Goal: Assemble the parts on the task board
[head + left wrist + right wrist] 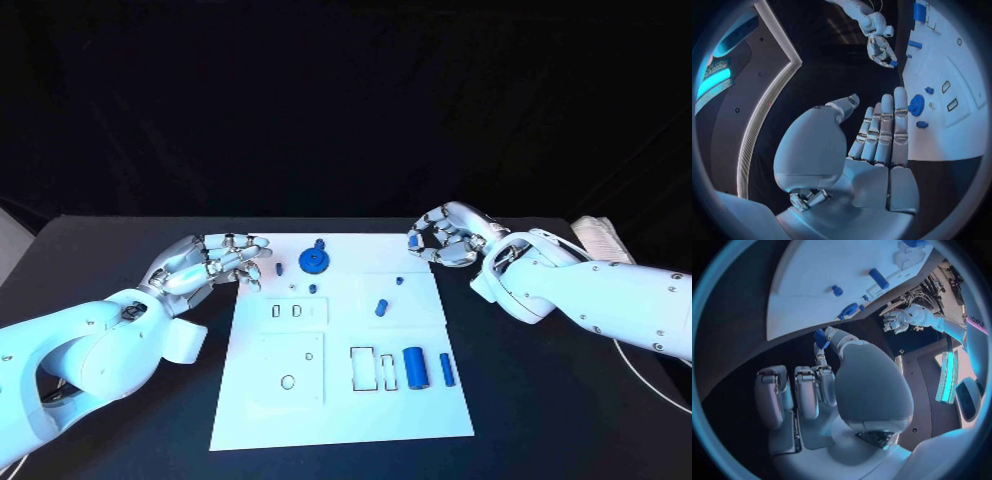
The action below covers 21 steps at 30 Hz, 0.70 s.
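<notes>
black table (548, 400), right hand's (447, 238) part (821, 338) half-hidden

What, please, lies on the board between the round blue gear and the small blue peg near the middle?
In the head view, only bare white task board lies between the gear and the peg.

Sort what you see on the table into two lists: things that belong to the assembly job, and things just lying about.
Belong to the job:
white board
blue gear
large blue cylinder
thin blue pin
small blue peg
small blue piece pinched in the right hand

Lying about:
white bundle at the table's far right edge
</notes>
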Tool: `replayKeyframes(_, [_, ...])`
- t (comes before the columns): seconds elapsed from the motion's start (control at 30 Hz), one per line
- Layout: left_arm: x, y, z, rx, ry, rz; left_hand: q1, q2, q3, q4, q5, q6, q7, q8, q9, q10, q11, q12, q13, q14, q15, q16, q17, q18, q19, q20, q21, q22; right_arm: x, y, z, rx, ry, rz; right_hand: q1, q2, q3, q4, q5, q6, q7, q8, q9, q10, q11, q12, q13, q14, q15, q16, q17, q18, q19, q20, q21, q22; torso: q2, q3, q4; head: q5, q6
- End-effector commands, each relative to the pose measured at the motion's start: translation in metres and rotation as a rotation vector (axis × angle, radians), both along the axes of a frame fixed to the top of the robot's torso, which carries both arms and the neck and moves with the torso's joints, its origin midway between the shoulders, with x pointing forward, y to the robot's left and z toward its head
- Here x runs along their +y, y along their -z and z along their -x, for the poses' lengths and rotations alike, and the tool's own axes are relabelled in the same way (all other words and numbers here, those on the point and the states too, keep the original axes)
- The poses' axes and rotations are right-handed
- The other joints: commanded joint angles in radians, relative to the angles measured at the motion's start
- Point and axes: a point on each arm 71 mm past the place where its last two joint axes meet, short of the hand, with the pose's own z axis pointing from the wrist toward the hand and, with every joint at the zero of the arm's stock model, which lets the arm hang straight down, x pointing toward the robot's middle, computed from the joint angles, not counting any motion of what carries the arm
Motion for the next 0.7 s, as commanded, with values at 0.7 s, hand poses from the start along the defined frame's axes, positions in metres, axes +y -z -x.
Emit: replayKeyframes(0.7, [-0.007, 0.007, -0.009, 0.008, -0.003, -0.051, -0.012, -0.003, 0.001, 0.004, -0.005, -0.006, 0.006, 0.005, 0.011, 0.068, -0.021, 0.067, 0.027, 0.073, -0.025, 0.087, 0.032, 0.008, 0.027, -0.019, 0.059, 0.021, 0.159, 0.026, 0.051, 0.106, -0.127, 0.040, -0.009, 0.018, 0.018, -0.003, 0.002, -0.001, -0.005, 0.014, 0.003, 0.013, -0.010, -0.002, 0.164, 0.106, -0.011, 0.006, 0.263, -0.007, 0.105, -0.010, 0.004, 0.263, -0.039, -0.0054, -0.0124, 0.087, -0.023])
